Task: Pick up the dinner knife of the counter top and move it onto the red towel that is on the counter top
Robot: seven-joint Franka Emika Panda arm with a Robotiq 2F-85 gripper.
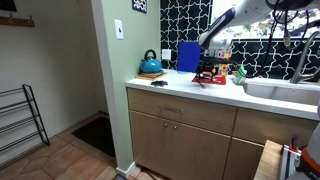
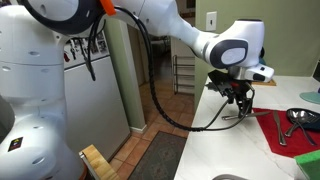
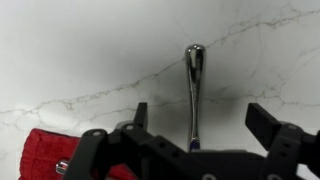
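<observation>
The dinner knife lies on the white counter top, a thin shiny strip running away from the camera. My gripper is open and hangs just above it, one finger on each side, not touching it. The red towel shows at the lower left corner of the wrist view, beside the gripper. In an exterior view the gripper is over the counter top, with the red towel next to it. In an exterior view the gripper is beside the red towel.
A blue kettle, an upright blue panel and a small black object stand on the counter. A sink lies to the right of the towel. Metal utensils rest on the towel. A fridge stands past the counter's end.
</observation>
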